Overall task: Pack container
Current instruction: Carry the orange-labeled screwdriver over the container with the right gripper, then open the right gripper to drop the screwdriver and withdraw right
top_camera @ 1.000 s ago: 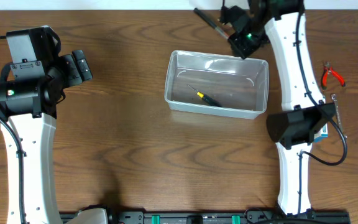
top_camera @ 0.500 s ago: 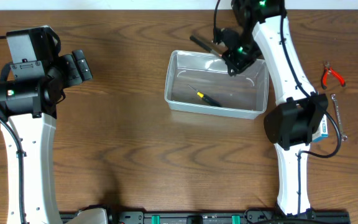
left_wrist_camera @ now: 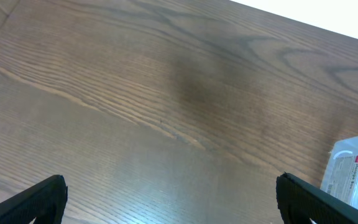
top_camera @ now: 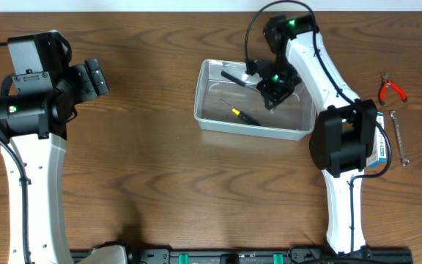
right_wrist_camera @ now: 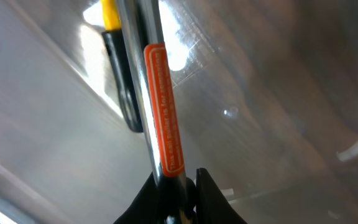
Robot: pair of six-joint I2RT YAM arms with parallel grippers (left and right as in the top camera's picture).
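Note:
The clear plastic container (top_camera: 204, 110) sits at the table's middle back. A small yellow-and-black screwdriver (top_camera: 242, 114) lies inside it. My right gripper (top_camera: 273, 82) is over the container's far half, shut on a long tool (top_camera: 234, 77) with a dark handle pointing left. In the right wrist view the tool's metal shaft with an orange label (right_wrist_camera: 164, 118) runs up from the shut jaws (right_wrist_camera: 178, 186). The small screwdriver (right_wrist_camera: 122, 87) lies below it on the container floor (right_wrist_camera: 278, 93). My left gripper (top_camera: 94, 77) is open and empty far to the left, its fingers wide apart (left_wrist_camera: 188, 205).
Red pliers (top_camera: 392, 89), a wrench (top_camera: 399, 136) and a white-and-blue packet (top_camera: 380, 154) lie at the right of the table. A clear plastic piece with a white label (left_wrist_camera: 352, 171) shows at the left wrist view's right edge.
My right gripper has moved toward the front and left, from beyond the container's far rim to over its inside, carrying the long tool. The left arm has not moved.

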